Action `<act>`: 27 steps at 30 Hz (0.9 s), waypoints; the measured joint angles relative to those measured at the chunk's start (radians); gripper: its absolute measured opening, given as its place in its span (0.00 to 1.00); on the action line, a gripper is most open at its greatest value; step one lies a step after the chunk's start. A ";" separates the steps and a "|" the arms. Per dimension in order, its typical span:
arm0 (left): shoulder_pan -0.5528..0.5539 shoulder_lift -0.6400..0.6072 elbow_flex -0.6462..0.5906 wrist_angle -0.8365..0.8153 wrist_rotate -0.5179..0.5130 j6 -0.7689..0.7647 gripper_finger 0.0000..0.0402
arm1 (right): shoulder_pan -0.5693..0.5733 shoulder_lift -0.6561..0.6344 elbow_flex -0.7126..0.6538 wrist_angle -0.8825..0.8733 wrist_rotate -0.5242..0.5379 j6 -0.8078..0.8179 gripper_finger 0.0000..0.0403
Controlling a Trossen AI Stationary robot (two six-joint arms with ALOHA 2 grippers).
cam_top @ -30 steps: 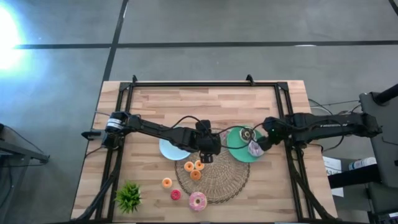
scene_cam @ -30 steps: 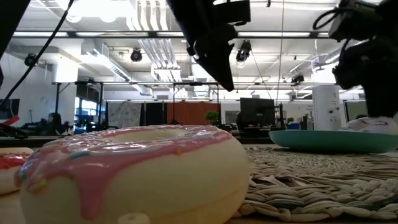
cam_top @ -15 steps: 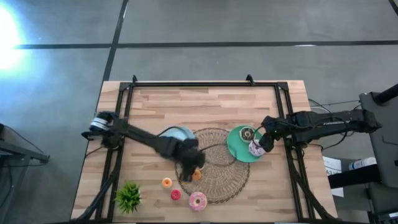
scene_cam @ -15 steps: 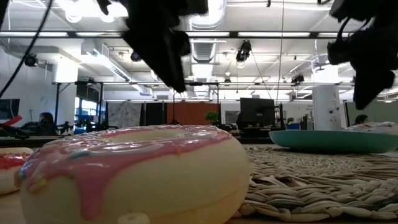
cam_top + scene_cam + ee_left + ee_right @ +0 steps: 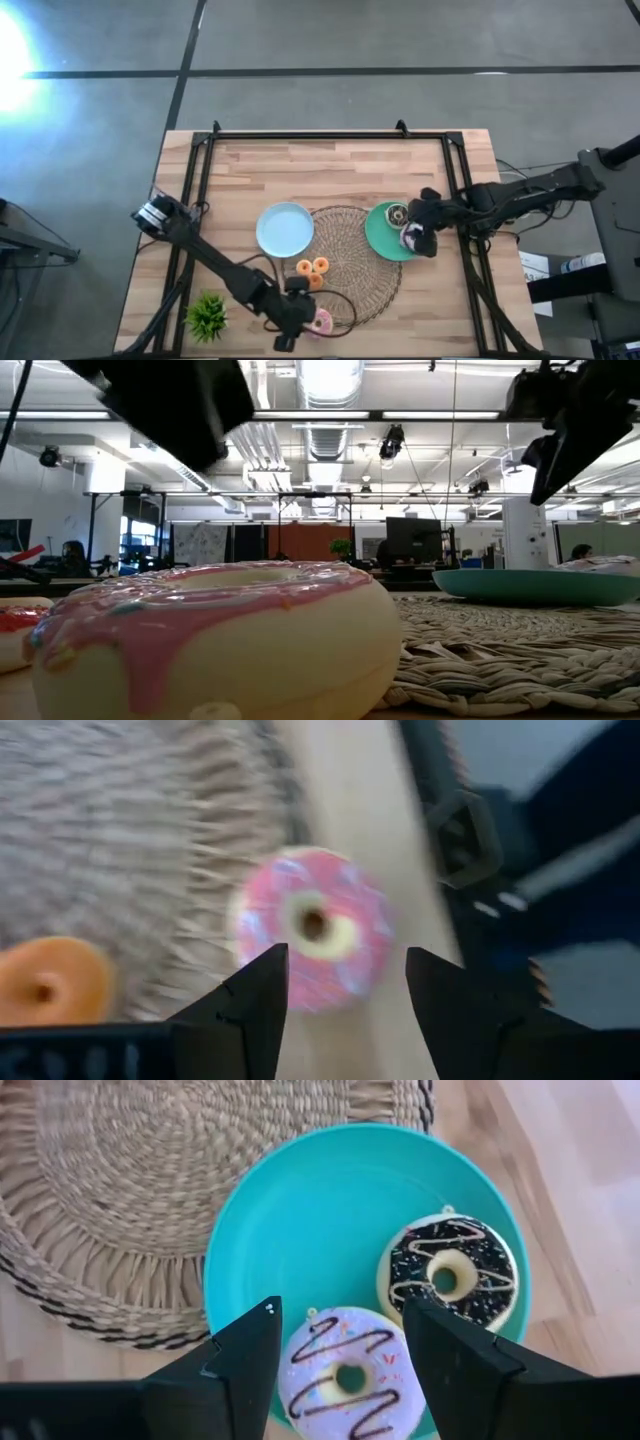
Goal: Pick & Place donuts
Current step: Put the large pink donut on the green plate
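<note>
We count two frosted donuts on the round green plate, which overlaps the woven straw mat's edge: a lilac-white donut with dark zigzag icing and a dark brown donut with pale drizzle, side by side. Our right gripper hangs over them with its fingers spread and empty. The pink-frosted donut, glossy with pale dough, lies across the mat's near edge; our left gripper hovers above it, fingers apart, holding nothing. Three tiny orange donuts cluster on the mat beside a smooth light-blue plate. One spiky green plant stands well left of the mat.
</note>
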 joint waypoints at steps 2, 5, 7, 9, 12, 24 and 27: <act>0.006 0.023 0.015 -0.004 -0.064 -0.020 0.44 | 0.000 0.030 0.005 -0.002 -0.001 -0.002 0.50; 0.023 0.049 0.030 -0.049 -0.122 -0.108 0.44 | 0.002 0.063 0.018 -0.001 -0.005 -0.004 0.50; 0.026 0.063 0.039 -0.053 -0.120 -0.152 0.44 | 0.002 0.076 0.028 -0.009 -0.004 -0.004 0.50; 0.026 0.089 0.063 -0.042 -0.111 -0.154 0.44 | 0.002 0.081 0.036 -0.022 0.002 -0.004 0.50; 0.016 0.132 0.083 -0.056 -0.102 -0.133 0.44 | 0.002 0.079 0.043 -0.040 0.011 -0.004 0.50; 0.044 0.206 0.122 -0.098 -0.109 -0.141 0.39 | 0.002 0.039 0.043 -0.088 0.022 0.032 0.50; 0.060 0.195 0.137 -0.140 -0.092 -0.136 0.26 | 0.002 0.014 0.043 -0.086 0.022 0.034 0.50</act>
